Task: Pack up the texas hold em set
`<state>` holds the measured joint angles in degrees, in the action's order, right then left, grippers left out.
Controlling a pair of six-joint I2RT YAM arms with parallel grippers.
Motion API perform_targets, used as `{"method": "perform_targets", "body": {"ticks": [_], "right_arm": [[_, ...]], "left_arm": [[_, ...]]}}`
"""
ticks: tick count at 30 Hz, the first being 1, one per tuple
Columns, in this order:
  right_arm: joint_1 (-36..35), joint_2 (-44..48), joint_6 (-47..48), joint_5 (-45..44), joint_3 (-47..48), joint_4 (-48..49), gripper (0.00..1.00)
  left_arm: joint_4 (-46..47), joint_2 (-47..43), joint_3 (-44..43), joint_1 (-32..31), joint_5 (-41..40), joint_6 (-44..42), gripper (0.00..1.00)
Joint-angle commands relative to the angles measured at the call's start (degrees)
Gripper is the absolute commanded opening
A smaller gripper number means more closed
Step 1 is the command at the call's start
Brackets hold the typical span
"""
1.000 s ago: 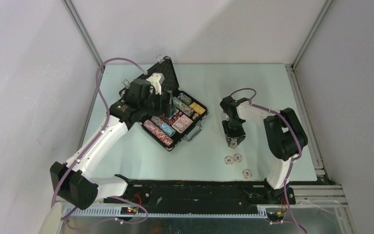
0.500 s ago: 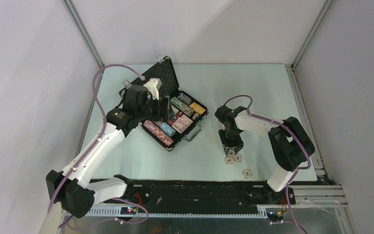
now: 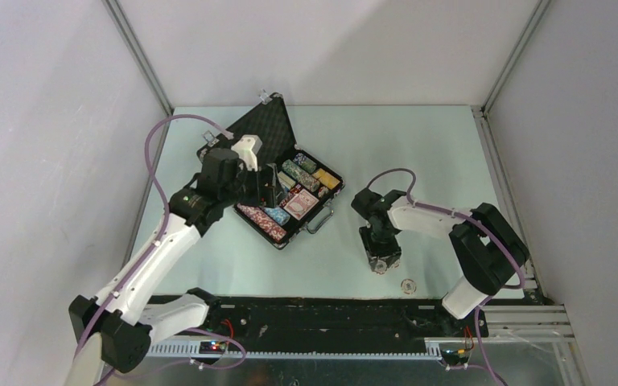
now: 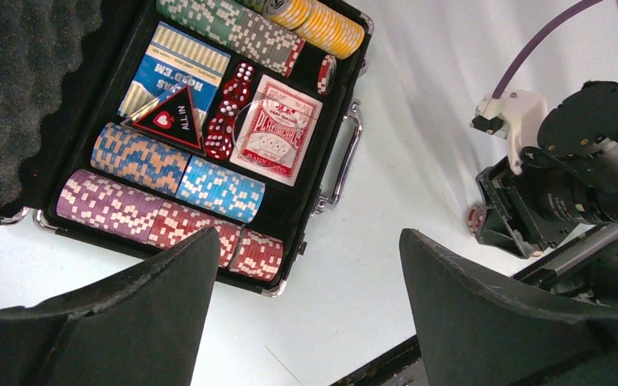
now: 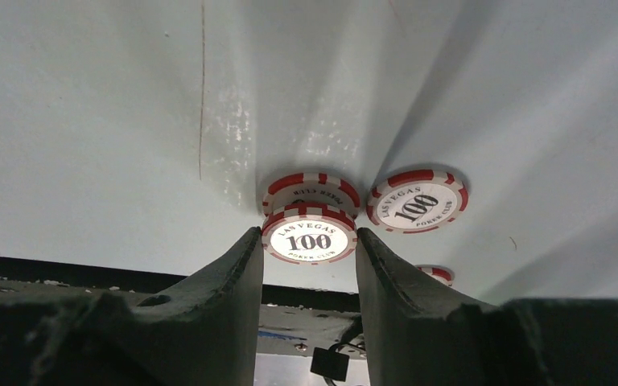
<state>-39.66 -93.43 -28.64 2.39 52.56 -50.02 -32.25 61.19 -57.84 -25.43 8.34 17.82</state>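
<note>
The black case (image 3: 269, 129) lies open at the table's left. In its tray (image 4: 306, 205) are rows of coloured poker chips (image 4: 221, 189), red dice (image 4: 225, 121), a red card deck (image 4: 278, 137) and a blue deck (image 4: 175, 68). My left gripper (image 3: 265, 183) hangs open above the case's near side, and nothing is between its fingers (image 4: 169, 281). My right gripper (image 3: 381, 261) is down at the table, shut on a red-and-white "100" chip (image 5: 309, 240) by its edges. That chip sits over a second chip (image 5: 312, 191). A third chip (image 5: 417, 205) lies flat just to the right.
Another loose chip (image 3: 409, 284) lies near the black rail (image 3: 330, 310) at the table's near edge. The case's silver handle (image 4: 344, 165) points toward the right arm (image 4: 563, 185). Grey walls and metal frame posts (image 3: 503, 72) close the table in.
The right gripper has moved toward the near edge, setting its chip onto the loose chips. The left gripper has drawn back slightly toward the near left over the case.
</note>
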Motion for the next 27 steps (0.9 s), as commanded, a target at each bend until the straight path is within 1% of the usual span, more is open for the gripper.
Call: {"method": "perform_targets", "body": {"ticks": [1,7,9,12,16,27], "right_arm": [[0.0,0.4,-1.2,-0.4,0.1,2.8,0.36],[0.0,-1.3,-1.0,-0.7,0.1,4.0,0.37],[0.0,-1.7,-1.1,-0.7,0.0,4.2,0.4],[-0.2,-1.7,-1.3,-1.0,0.0,4.2,0.49],[-0.3,-1.3,-1.8,-1.8,0.0,3.4,0.55],[-0.5,0.5,-2.5,-1.4,-0.7,2.7,0.59]], "left_arm": [[1.0,-2.0,0.4,-0.3,0.8,0.7,0.89],[1.4,-2.1,0.6,-0.3,1.0,1.2,0.89],[1.4,-2.1,0.7,-0.3,1.2,1.2,0.89],[1.2,-2.1,0.6,-0.3,1.3,1.0,0.89],[1.4,-2.3,0.8,-0.3,1.2,1.2,0.89],[2.5,-3.6,2.6,-0.3,1.7,2.6,0.89]]}}
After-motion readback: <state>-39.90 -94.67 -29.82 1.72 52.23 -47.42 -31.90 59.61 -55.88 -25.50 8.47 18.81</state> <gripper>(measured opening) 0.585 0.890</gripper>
